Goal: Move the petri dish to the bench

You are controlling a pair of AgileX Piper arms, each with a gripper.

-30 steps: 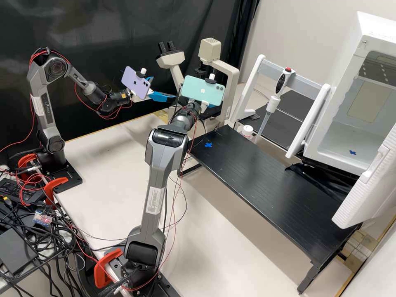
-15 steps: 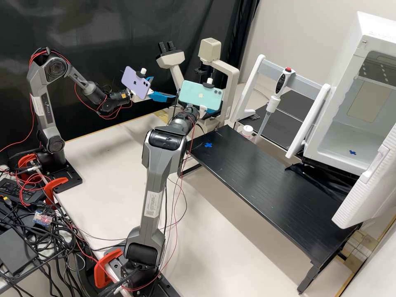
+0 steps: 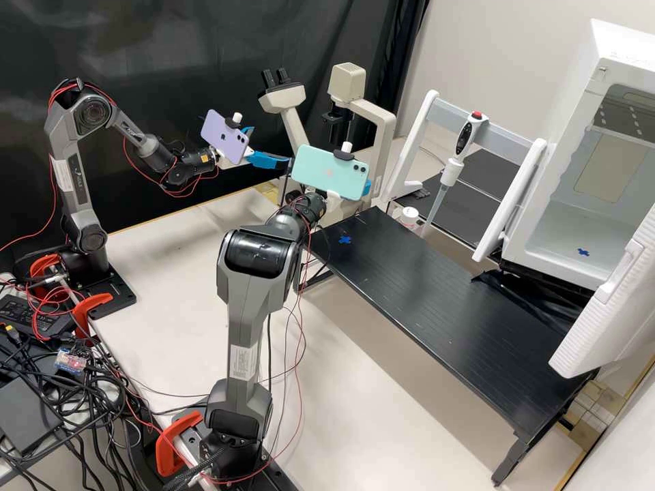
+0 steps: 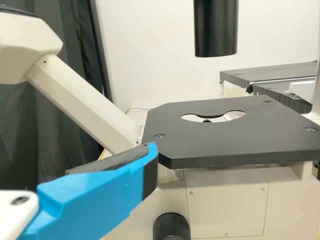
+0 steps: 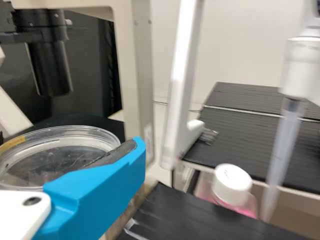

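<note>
Clear petri dish (image 5: 55, 159) is held by the right gripper (image 3: 368, 186), seen in the right wrist view against the inner pad of a blue finger. Jaws there: closed on the dish's side. Left gripper (image 3: 271, 146): jaws spread, nothing gripped, parked by the microscope (image 3: 386, 146), level with the stage (image 4: 225, 142).

Dish location: in front of the microscope stage and column as seen from the right wrist, near the close end of the black worktop (image 3: 437, 300). Height over anything below cannot be told.

Around it: microscope column stands just behind the dish, with a black cylinder (image 5: 52, 67) above the stage. A blue cross (image 3: 344, 239) is marked on the near end of the black worktop. Past that end, a white-capped bottle (image 3: 409, 217) with pink contents is placed beside the pipette (image 3: 450, 172), which is hung upright on the white stand (image 3: 505, 141). Stand legs and pipette are the tall obstacles on that side. White cabinet (image 3: 617, 49) is set at the far side, door (image 3: 607, 307) swung wide toward the camera. Loose red wires (image 3: 302, 334) are draped off the right arm.

Orientation: round dish, so no long axis. Broad face is turned up, roughly flat; yellowish tape (image 5: 12, 144) is stuck on the rim, away from the visible finger.
</note>
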